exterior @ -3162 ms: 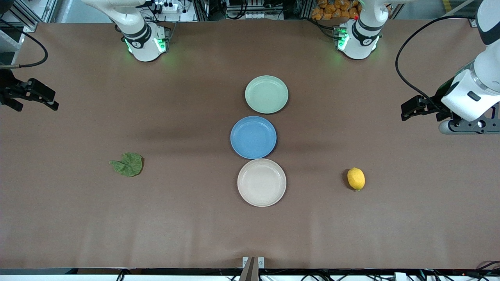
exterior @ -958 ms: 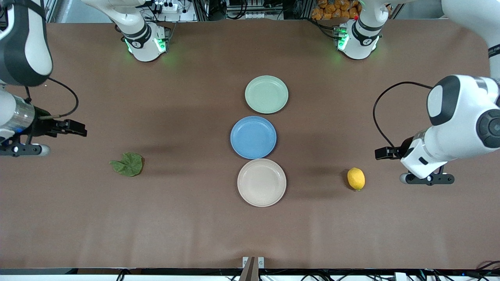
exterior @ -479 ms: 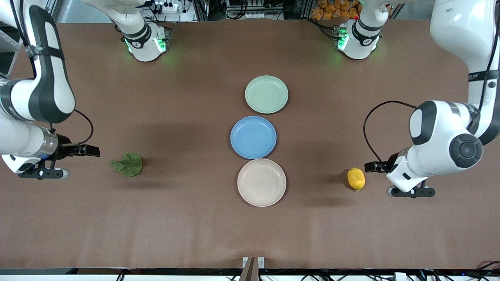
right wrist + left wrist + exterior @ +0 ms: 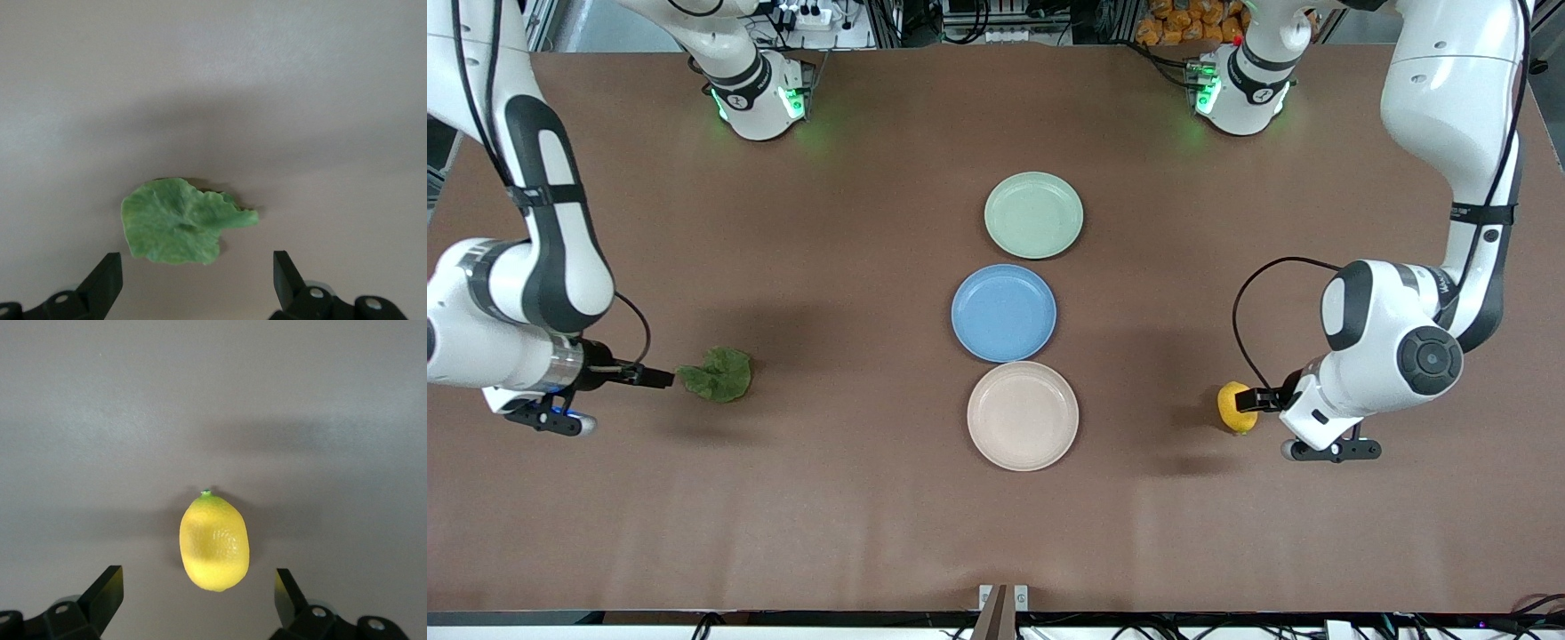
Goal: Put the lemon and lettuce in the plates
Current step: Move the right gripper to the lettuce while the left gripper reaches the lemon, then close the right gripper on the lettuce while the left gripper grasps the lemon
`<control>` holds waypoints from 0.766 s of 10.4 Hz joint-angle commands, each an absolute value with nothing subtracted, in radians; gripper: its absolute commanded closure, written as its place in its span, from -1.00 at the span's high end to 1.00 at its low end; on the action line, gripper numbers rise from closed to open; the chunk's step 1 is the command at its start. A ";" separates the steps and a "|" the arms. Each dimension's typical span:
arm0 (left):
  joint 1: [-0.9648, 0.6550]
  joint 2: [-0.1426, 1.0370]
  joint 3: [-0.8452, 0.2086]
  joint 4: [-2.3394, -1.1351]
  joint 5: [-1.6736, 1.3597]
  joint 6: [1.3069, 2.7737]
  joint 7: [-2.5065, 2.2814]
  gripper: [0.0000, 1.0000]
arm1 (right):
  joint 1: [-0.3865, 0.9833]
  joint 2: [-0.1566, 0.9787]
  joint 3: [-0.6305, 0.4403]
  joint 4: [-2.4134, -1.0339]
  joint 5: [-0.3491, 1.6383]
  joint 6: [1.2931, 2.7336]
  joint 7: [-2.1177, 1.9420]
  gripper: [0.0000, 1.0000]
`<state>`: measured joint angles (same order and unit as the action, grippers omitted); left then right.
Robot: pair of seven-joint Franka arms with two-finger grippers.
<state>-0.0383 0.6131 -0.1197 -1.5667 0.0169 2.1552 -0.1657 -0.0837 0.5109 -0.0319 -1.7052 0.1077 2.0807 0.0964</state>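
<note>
Now we are hovering the spread left gripper (image 4: 193, 603) by the small oval yellow lemon (image 4: 1234, 406), the spread right gripper (image 4: 193, 283) by the wrinkly dark green lettuce leaf (image 4: 719, 374); next we are needing descents, with each item at twelve o'clock between the fingers.

middle plate (image 4: 1003, 313): centre of counter (image 4: 871, 516) | second plate (image 4: 1033, 215): farther from front camera than middle plate | third plate (image 4: 1022, 415): nearer, just beside middle plate | lemon (image 4: 1234, 407): toward left arm's end from middle plate | lettuce (image 4: 718, 374): toward right arm's end | left claw (image 4: 199, 600): at lemon | right claw (image 4: 197, 280): at lettuce
</note>
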 commanded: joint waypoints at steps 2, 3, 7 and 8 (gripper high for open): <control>-0.048 0.620 -0.118 -1.660 0.051 2.294 -0.215 1.00 | -0.077 0.528 -0.026 -1.857 0.126 2.314 0.146 1.00; -0.058 0.633 -0.118 -1.676 0.052 2.343 -0.221 1.00 | -0.077 0.538 -0.025 -1.873 0.127 2.341 0.184 1.00; -0.074 0.673 -0.115 -1.693 0.052 2.387 -0.241 1.00 | -0.038 0.561 -0.025 -1.875 0.130 2.341 0.307 1.00; -0.074 0.678 -0.115 -1.703 0.075 2.411 -0.241 1.00 | -0.038 0.566 -0.025 -1.875 0.130 2.342 0.304 1.00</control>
<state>-0.0666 0.6781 -0.1198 -1.6844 0.0274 2.3750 -0.2034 -0.0373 0.5597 -0.0241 -1.8704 0.1136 2.3318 0.2911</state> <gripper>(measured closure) 0.000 0.000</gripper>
